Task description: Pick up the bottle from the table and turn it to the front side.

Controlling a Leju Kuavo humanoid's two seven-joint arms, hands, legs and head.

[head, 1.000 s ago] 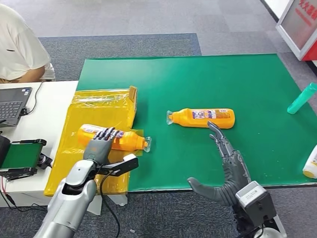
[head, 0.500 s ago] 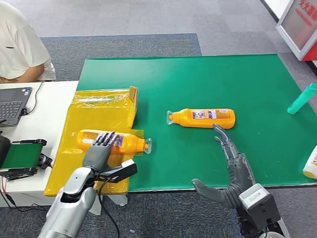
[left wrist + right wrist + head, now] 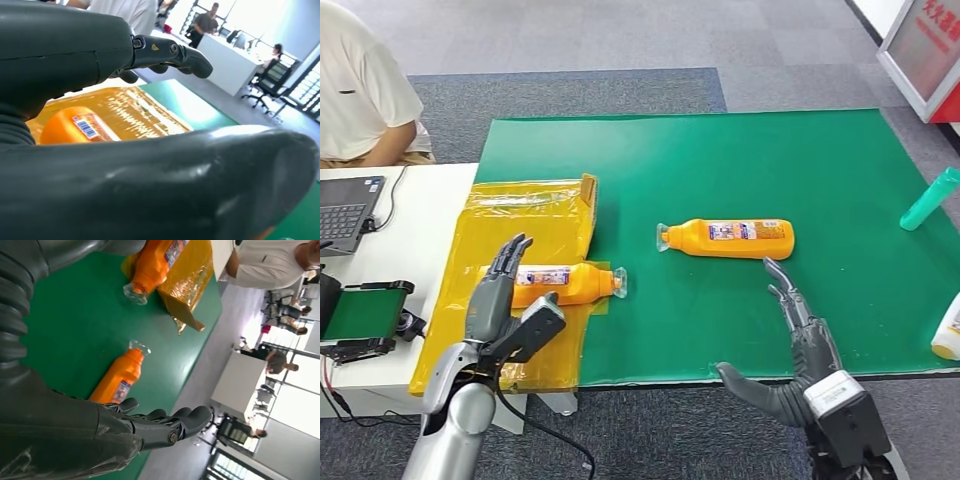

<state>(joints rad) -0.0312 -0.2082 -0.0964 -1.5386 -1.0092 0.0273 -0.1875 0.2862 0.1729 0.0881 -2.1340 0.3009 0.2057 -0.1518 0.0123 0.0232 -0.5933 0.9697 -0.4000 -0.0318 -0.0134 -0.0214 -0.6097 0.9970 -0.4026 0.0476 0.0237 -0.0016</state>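
Orange plastic bottles — two of them — are lying on their sides on the work surface. One orange bottle is resting on a crinkled yellow plastic bag at the left edge of the green mat, its clear cap pointing right and its barcode label facing up. The second orange bottle is lying near the middle of the mat, cap pointing left, label up.

Neither hand is holding anything. The left hand is hovering just beside the base end of the bottle on the bag, fingers spread and raised, thumb held apart. The right hand is hanging over the mat's near edge with fingers extended and thumb splayed wide — its fingertips are pointing toward the middle bottle, near it but apart.

One teal bottle is lying at the mat's right side, and a white container is showing at the right edge. A person in a white shirt is sitting behind a laptop on the white table.
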